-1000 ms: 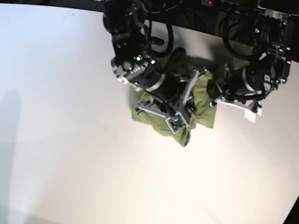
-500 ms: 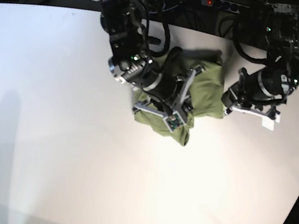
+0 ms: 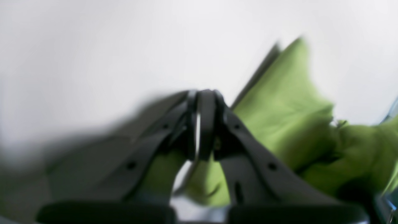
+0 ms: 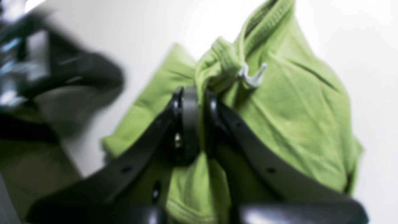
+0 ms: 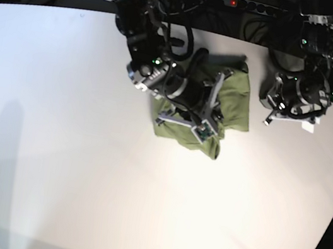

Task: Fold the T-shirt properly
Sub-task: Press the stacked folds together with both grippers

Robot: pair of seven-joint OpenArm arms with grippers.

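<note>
Olive-green short-sleeved cotton T-shirt (image 5: pixel 234 104) lies bunched in a rough fold toward the far side of the white tabletop (image 5: pixel 82 168). Over the shirt, the right gripper (image 4: pixel 194 124) has its black fingers pinched onto a fold of the cloth beside a small white tag (image 4: pixel 252 77). Just off the shirt's edge, above bare tabletop, the left gripper (image 3: pixel 203 124) is closed with nothing in it.

Wide bare table (image 5: pixel 82 168) toward the camera; right arm (image 5: pixel 157 65) over the T-shirt (image 5: pixel 237 101).
</note>
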